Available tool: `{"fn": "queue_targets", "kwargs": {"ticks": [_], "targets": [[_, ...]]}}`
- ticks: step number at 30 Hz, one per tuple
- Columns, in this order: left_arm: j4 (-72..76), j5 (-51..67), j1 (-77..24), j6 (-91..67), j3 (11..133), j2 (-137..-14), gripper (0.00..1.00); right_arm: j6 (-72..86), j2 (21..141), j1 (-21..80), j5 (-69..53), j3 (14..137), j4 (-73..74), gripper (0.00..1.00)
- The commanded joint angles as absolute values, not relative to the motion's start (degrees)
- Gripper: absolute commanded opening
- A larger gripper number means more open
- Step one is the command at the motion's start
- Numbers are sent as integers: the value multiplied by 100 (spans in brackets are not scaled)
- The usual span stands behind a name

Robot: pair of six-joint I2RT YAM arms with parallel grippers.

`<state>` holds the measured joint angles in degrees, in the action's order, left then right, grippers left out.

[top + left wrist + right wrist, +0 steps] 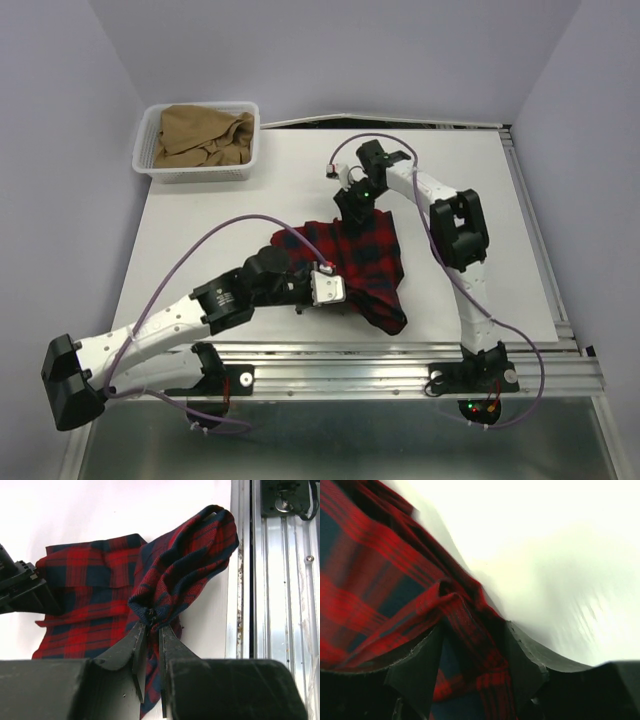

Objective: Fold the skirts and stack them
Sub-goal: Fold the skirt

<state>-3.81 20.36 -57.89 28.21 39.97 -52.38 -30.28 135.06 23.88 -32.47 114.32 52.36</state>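
We see the left end effector almost closed, pinching a bunched fold of the plaid skirt. In the left wrist view its fingers sit nearly together with red-and-navy cloth squeezed between the tips. Past them a loop of the cloth stands up toward the aluminium rail.

The right end effector sits on the skirt's far edge. In the right wrist view its jaws are about half apart, and a thick rolled band of plaid fills the gap between the fingers, but they have not gripped it yet.

The plaid skirt lies mid-worktop, between the two arms. It is mostly flat but rumpled, and its near-right corner reaches close to the rail.

The tan skirt is crumpled inside the white mesh basket at the far-left corner of the worktop, well apart from both arms.

We cannot make out any legible writing on the arms.
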Motion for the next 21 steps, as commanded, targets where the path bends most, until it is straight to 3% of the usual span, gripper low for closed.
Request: {"fn": "queue_targets", "kwargs": {"ticks": [1,7,14,21], "targets": [[-422,2057,-5766,2980,3981,-4966,0,-3270,13386,2628,-2849,10918,5204,57],[-291,1872,-5441,2278,4060,-4869,0,-3506,13202,2628,-2549,9836,4913,39],[-132,2485,-3599,775,4709,-5745,0,-3621,12709,2628,-2610,9150,4878,39],[342,3111,-2734,-236,5423,-6933,0,-3595,12691,2628,-2733,9167,4948,39]]}}
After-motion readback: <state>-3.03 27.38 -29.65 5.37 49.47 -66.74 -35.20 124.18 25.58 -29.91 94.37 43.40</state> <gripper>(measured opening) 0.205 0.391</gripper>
